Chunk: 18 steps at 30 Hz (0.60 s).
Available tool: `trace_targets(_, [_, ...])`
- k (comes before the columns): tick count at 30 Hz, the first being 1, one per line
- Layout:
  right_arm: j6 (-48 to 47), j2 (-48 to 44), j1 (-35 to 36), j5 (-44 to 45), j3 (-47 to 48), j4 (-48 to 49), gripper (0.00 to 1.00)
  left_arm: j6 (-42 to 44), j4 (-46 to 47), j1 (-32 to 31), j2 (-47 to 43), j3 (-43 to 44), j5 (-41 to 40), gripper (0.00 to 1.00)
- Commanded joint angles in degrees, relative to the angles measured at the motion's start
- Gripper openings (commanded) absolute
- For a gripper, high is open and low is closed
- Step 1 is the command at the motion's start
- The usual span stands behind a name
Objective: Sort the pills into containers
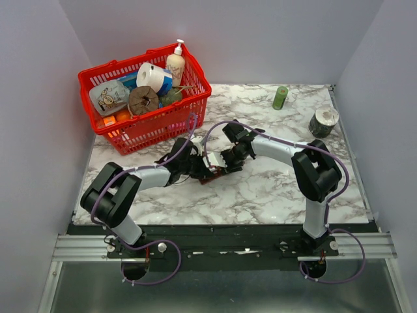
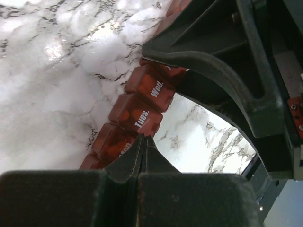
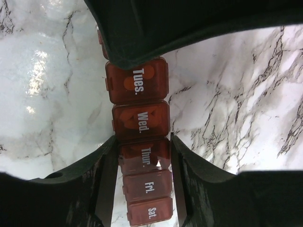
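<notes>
We judge the pill box [image 3: 139,118] to be light, stiff and slick, a hard plastic strip that would skate on the table [image 3: 236,94] if pushed; it is best held across its narrow width, clear of whichever lid is to be lifted, since the thin hinges look breakable; the right gripper [image 3: 143,139] is partly open, its fingers on either side of the strip at the Thur. cell; the left gripper [image 2: 142,142] is pressed together, tips at the strip's edge by Tues.; the box lies mid-table between both arms; it is translucent red-brown, with square cells in a row, white day names, and orange pills [image 3: 130,80] showing through Tues. and Wed.
</notes>
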Motion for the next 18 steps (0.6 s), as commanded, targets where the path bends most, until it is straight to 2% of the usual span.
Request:
trace_targets(1, [1.3, 1.5, 0.5, 1.9, 0.0, 0.9, 0.64, 1.8, -6.0, -0.1, -2.2, 0.1, -5.0, 0.03])
trace_targets(5, [1.9, 0.3, 0.5, 0.6, -0.7, 0.8, 0.77, 1.1, -6.6, 0.2, -6.7, 0.8, -5.0, 0.09])
trace_targets(12, [3.6, -1.9, 0.2, -0.4, 1.0, -0.3, 0.80, -0.1, -7.8, 2.1, -13.5, 0.4, -4.3, 0.16])
trace_targets(15, [4.7, -3.9, -0.3, -1.7, 2.2, -2.4, 0.80, 0.1, -9.3, 3.4, -17.5, -0.6, -6.7, 0.20])
trace_targets(18, [5.8, -6.3, -0.3, -4.3, 3.8, -5.2, 0.80, 1.1, -11.2, 5.2, -23.6, -3.0, -12.1, 0.33])
